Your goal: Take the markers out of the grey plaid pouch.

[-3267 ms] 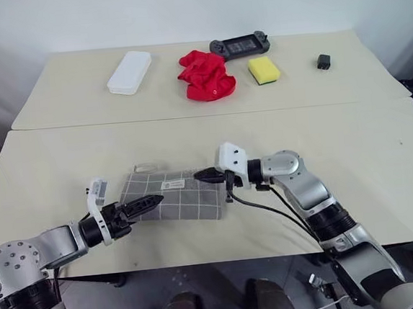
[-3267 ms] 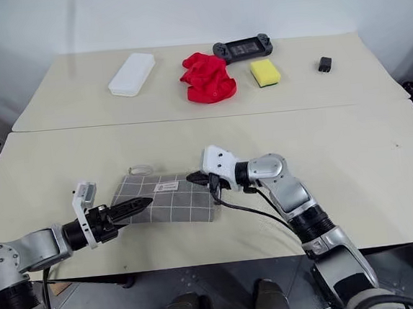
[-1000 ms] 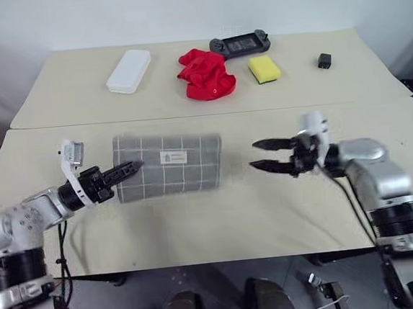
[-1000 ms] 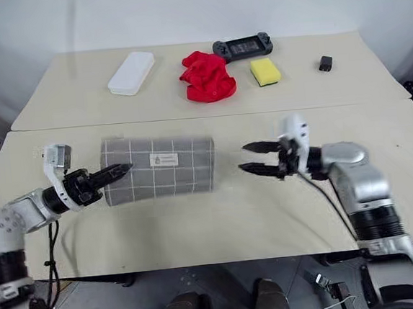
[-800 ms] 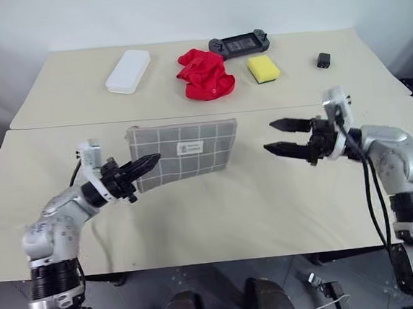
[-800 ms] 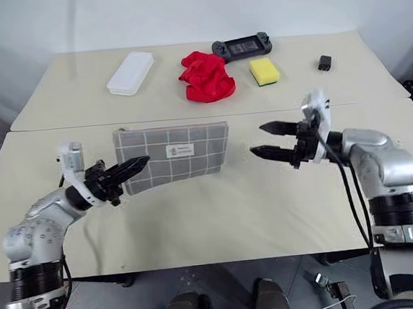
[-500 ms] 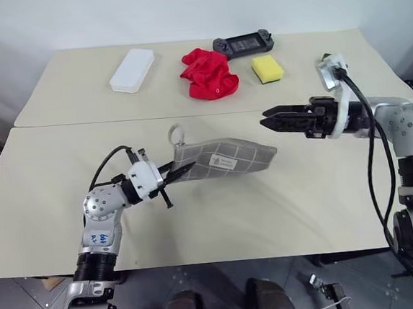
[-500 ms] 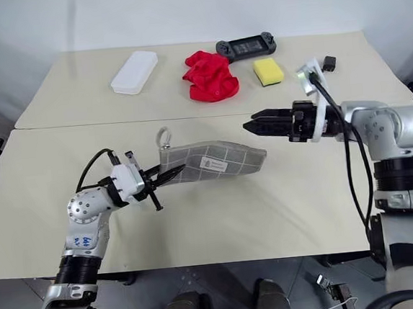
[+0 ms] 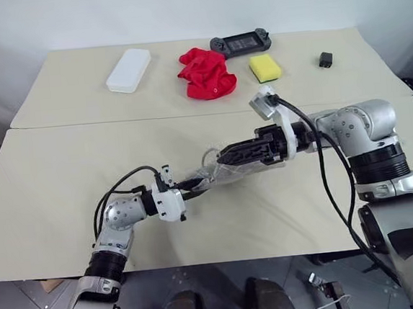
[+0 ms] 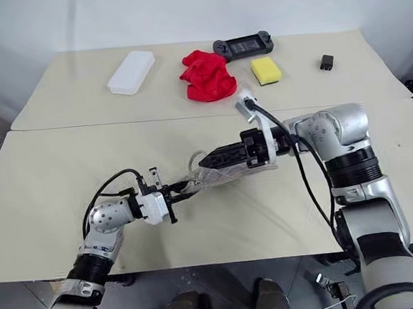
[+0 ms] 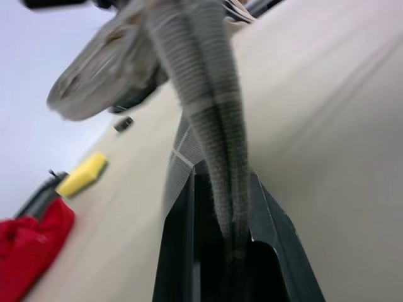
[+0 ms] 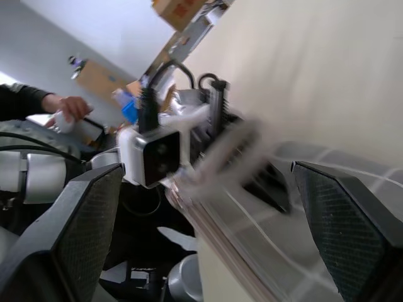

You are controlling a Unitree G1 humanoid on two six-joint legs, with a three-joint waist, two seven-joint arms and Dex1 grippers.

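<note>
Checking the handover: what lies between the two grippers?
The grey plaid pouch spans the stretch, pinched by the left gripper and meeting the open right gripper, in the left eye view.

Both arms are silver-grey metal with black ribbed joint bands. Each wrist carries a white camera block, with looping black cables running beside it. The left gripper (image 9: 192, 185) and right gripper (image 9: 230, 154) have slim black tapered fingers (image 12: 330, 223), their inner pads finely cross-hatched.
</note>
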